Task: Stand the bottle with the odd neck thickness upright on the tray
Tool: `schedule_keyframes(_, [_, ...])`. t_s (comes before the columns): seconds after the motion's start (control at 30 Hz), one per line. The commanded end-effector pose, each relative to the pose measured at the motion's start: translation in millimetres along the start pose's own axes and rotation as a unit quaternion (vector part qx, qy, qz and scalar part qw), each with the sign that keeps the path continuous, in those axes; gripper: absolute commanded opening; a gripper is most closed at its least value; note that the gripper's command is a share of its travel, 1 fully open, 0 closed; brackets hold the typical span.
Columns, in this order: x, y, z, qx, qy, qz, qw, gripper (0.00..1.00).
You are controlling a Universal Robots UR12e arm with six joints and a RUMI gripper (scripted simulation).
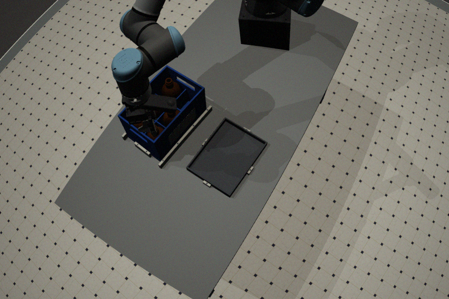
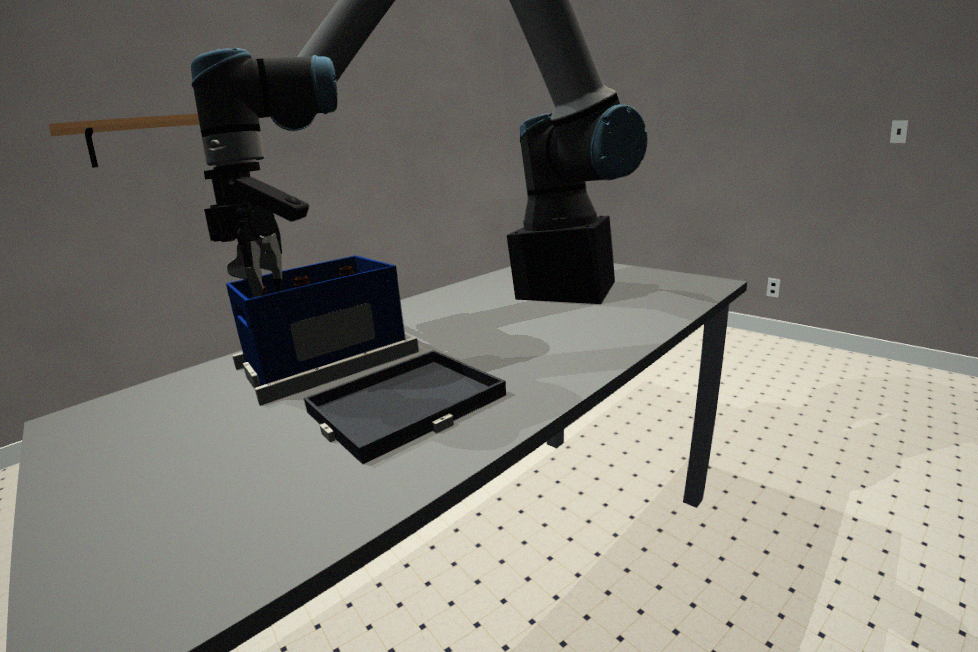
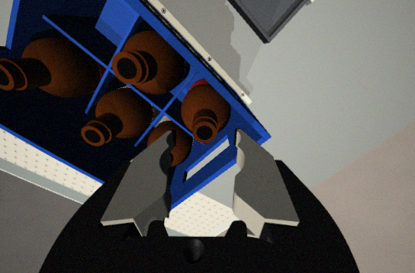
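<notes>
We have the gripper point(image 1: 149, 130) point(image 2: 267, 285) point(image 3: 204, 130) partway open, pointing down at one end of the crate point(image 1: 201, 100) point(image 2: 267, 342) point(image 3: 257, 131), fingertips about at rim height. Nothing gripped.

All five brown bottles are in the crate, upright. The wrist view lines the nearest bottle's mouth point(image 3: 204, 131) up with the gap between the fingertips; we can't tell if the tips are level with its neck. Second bottle point(image 3: 179, 144) sits just beside that one, partly hidden behind one finger point(image 3: 146, 180). The other three point(image 3: 123, 113) point(image 3: 161, 63) point(image 3: 58, 67) stand further along the crate from the gripper, the last one furthest. Blue dividers point(image 3: 162, 110) run between them.

Target is one of these five, so it's in the crate under or near the gripper. Which neck is the odd one, we can't tell.

The tray point(image 1: 228, 158) point(image 2: 406, 395) point(image 3: 267, 17) lies flat on the table point(image 1: 143, 204) point(image 2: 137, 476) point(image 3: 324, 84), off to the gripper's side, past the pale rail point(image 1: 185, 137) point(image 2: 336, 372) point(image 3: 186, 34) along the crate's long side. No bottle on it.
</notes>
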State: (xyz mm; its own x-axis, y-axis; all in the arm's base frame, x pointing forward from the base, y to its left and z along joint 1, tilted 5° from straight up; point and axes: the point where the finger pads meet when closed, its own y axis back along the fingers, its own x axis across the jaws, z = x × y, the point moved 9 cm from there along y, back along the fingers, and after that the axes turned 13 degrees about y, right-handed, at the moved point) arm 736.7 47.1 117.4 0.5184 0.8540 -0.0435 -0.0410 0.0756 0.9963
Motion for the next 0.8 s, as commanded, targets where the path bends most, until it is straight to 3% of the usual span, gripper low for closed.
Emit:
schedule_keyframes(0.0, [-1.5, -8.9, -0.9, 0.001, 0.0, -0.001, 1.0, 0.38])
schedule_keyframes(0.77, [-0.9, -19.4, 0.1, -0.001, 0.0, 0.0, 1.0, 0.38])
